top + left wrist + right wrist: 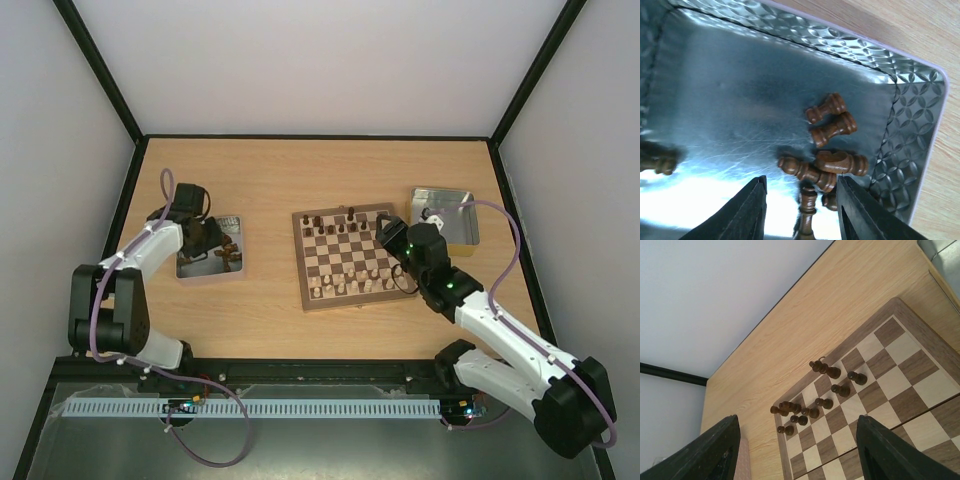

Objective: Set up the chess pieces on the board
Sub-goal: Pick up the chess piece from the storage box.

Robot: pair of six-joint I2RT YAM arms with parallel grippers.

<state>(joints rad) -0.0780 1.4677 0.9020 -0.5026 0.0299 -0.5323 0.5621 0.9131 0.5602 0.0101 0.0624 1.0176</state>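
Over the metal tray, the left gripper is hovering half-open, clamping nothing, above dark chess pieces: light, stiff, smooth wood, likely rolling, so I'm favouring a pinch across a stem. The right gripper is hanging wide, empty, above the board.

The left tray and right tray lie apart on the table.

I note: board dark-brown/cream checks, mid-brown border | chess pieces dark brown | left tray shiny silver, embossed petal-pattern walls | table pale wood grain
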